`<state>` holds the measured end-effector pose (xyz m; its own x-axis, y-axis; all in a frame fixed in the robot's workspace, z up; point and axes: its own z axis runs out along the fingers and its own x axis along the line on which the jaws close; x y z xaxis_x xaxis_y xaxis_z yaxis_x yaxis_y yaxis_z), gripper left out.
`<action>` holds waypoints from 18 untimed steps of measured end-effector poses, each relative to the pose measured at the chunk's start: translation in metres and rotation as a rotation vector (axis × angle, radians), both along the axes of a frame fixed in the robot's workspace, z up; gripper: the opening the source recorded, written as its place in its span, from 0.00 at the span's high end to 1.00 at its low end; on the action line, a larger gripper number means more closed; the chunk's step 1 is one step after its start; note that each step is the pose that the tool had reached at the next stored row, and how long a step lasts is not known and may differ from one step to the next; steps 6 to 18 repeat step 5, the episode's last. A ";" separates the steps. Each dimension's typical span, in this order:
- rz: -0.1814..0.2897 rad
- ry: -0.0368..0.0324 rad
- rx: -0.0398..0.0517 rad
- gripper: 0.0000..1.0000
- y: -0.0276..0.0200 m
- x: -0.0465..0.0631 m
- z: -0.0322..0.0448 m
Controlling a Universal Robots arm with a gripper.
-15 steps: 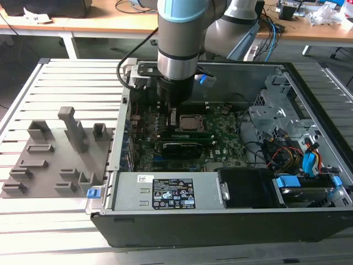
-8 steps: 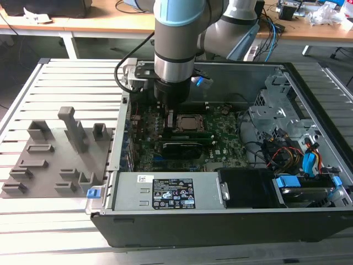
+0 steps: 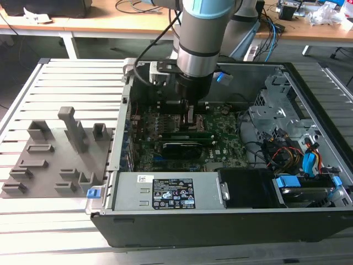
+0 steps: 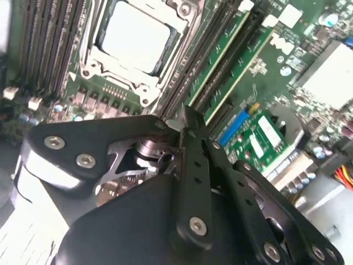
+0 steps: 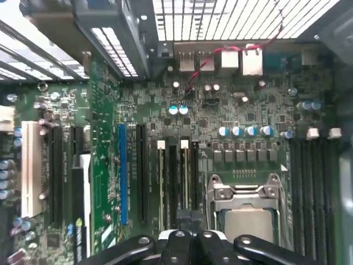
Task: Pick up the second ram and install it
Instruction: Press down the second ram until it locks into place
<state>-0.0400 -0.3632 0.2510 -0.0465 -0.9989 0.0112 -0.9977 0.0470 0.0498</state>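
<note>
Second ram [image 4: 229, 66] seated in slot at 6 o'clock of CPU socket [image 4: 138, 41], beside first stick; gripper [image 5: 187, 221] directly above it, fingers clenched together, empty, likely pressing stick down to latch; fixture block [image 3: 58, 157] outside case

arm [image 3: 201, 33] is built from silver-grey cylindrical segments, with a light blue cap at the upper joint and a black band lower down. black cables are routed along it. wrist section is black, with a grey bracket mounted beside it. gripper [image 4: 185, 130] is made of matte black linkage bars, pinned with round silver screws; bare metal hardware is seen between the links.
</note>
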 end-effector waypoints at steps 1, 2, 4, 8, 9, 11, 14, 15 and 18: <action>0.000 -0.0001 0.0001 0.89 0.0000 0.000 0.0022; 0.000 -0.0002 0.0004 0.89 0.0000 0.000 0.0023; 0.000 -0.0001 0.0002 0.89 0.0000 0.000 0.0025; 0.000 -0.0001 0.0001 0.89 0.0000 0.000 0.0026; 0.000 -0.0001 0.0001 0.89 0.0000 0.000 0.0026; 0.000 -0.0001 0.0001 0.89 0.0000 0.000 0.0026; 0.000 -0.0001 0.0001 0.89 0.0000 0.000 0.0026; 0.000 -0.0001 0.0001 0.89 0.0000 0.000 0.0026; 0.000 -0.0001 0.0001 0.89 0.0000 0.000 0.0026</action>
